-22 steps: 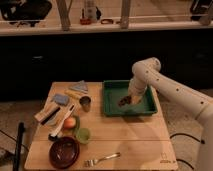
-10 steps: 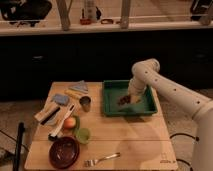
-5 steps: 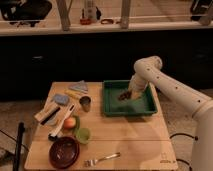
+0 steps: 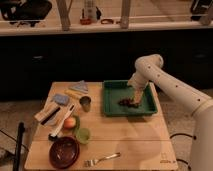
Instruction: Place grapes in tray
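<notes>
Gripper: gripper [image 4: 135, 98] right of frame centre, pointing down inside the tray, tip just above or touching the grapes; cannot tell its state.
Arm: white arm [image 4: 170, 89] enters from the right edge, bends at an elbow above the tray's back right corner, forearm drops into the tray.
Grapes: grapes [image 4: 127, 102] are a small dark reddish-brown lumpy bunch, elongated left to right, lying on the tray floor near its middle, directly under the gripper.
Tray: tray [image 4: 112, 106] is large, square, green, raised rim, flat bottom; sits on the upper right part of the desk.
Desk: desk [image 4: 130, 137] light wood, centre to lower frame.
Metal cup: metal cup [image 4: 85, 103] upright, just left of the tray, apart from it.
Orange fruit: orange-red fruit [image 4: 69, 122] left of centre, near the green cup.
Green cup: small green cup [image 4: 82, 134] below and right of the fruit.
Bowl: round dark red bowl [image 4: 64, 152] lower left of the desk.
Fork: fork [image 4: 102, 159] along the desk's bottom edge, right of the bowl.
Left clutter: brush [image 4: 62, 122] and flat items at the desk's upper left, exact kinds unclear.
</notes>
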Robot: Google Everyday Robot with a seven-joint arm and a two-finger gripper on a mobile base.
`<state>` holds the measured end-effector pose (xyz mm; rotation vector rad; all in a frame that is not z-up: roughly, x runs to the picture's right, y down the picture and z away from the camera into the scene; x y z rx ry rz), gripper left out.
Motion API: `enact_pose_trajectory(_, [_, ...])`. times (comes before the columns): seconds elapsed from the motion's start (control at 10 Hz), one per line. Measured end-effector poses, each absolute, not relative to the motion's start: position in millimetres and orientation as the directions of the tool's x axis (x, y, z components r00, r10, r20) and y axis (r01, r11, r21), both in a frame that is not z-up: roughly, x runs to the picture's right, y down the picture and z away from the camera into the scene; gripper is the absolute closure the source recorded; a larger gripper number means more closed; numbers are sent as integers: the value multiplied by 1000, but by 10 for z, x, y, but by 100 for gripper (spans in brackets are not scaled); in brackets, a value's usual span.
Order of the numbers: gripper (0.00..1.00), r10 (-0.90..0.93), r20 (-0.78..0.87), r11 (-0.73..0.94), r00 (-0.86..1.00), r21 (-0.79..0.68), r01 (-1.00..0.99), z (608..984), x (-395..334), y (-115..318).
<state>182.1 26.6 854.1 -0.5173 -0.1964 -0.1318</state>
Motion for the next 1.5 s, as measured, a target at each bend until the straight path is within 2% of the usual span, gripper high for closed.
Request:
enact_pose_trajectory(0.4, [20,-74,233,875,970,-452,176,8429,1909,227])
enact_pose_trajectory(1.5, [20,-72,245,872,967,-455,180,8402,2039,249])
